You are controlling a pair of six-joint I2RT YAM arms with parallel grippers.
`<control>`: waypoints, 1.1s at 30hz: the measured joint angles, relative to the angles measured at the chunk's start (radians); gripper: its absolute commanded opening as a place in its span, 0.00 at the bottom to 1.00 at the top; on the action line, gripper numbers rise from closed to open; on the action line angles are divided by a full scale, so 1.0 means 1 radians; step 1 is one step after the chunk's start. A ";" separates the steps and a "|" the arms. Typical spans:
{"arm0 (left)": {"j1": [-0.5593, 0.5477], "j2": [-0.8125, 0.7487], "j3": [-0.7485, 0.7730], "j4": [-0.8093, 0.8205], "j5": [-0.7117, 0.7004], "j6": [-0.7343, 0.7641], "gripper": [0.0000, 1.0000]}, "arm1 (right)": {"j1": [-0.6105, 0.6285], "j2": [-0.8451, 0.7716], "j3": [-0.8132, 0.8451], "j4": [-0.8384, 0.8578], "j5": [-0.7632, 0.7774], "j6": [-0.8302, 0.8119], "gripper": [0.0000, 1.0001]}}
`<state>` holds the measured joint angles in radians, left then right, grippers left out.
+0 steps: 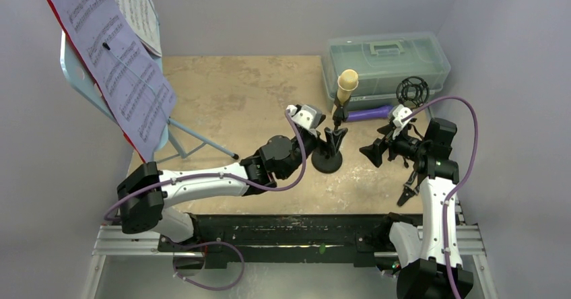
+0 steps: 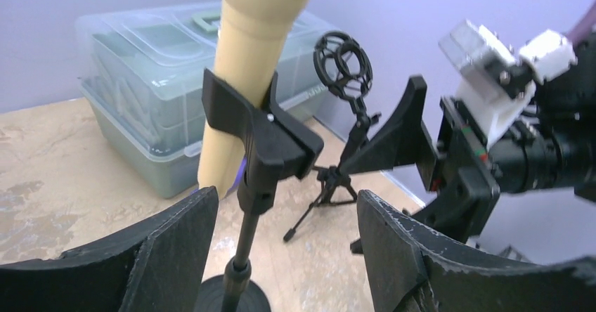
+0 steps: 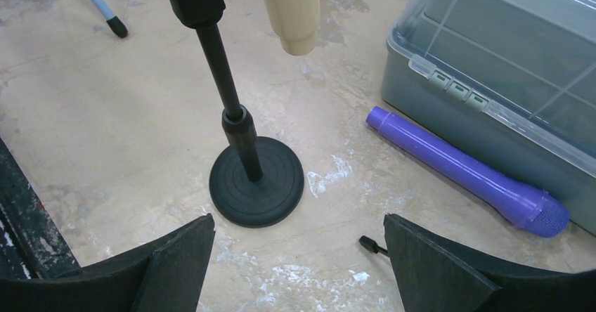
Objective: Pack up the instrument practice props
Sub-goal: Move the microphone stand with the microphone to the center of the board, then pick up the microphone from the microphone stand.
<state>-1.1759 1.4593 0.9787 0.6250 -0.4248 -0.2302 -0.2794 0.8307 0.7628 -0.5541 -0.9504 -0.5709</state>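
A cream microphone point(image 1: 347, 83) sits tilted in the clip of a black mic holder point(image 1: 328, 159) with a round base. My left gripper point(image 1: 334, 137) is open. Its fingers point(image 2: 176, 249) have not yet reached the holder's thin pole point(image 2: 242, 245), which stands near the left one without contact that I can see. My right gripper point(image 1: 370, 153) hangs open just right of that base point(image 3: 256, 182), with nothing between its jaws. A purple microphone point(image 3: 464, 171) lies flat against the box. A second black holder point(image 1: 412, 91), a ring mount on a small tripod, stands behind. Sheet music point(image 1: 118, 63) and a red folder point(image 1: 108, 107) rest on the light-blue music rest point(image 1: 73, 67).
A translucent grey-green box point(image 1: 387, 60) with a handle stands shut at the back right. The music rest's tripod leg point(image 1: 202, 141) reaches toward the table's middle. A small black tool point(image 1: 409, 192) lies by the right arm. Grey walls close in left, right and behind.
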 measured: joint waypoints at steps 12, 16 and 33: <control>-0.070 0.114 0.115 -0.005 -0.183 0.041 0.69 | 0.000 0.000 0.000 -0.001 0.000 -0.008 0.94; -0.070 0.107 0.044 0.073 -0.141 0.142 0.68 | 0.000 0.000 0.000 -0.003 0.001 -0.010 0.94; 0.045 0.237 -0.130 0.472 0.095 0.250 0.36 | 0.010 0.000 0.000 -0.007 0.018 -0.016 0.94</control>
<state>-1.1309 1.6962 0.8486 1.0966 -0.3298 0.0200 -0.2699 0.8307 0.7628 -0.5610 -0.9329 -0.5865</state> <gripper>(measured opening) 0.414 0.941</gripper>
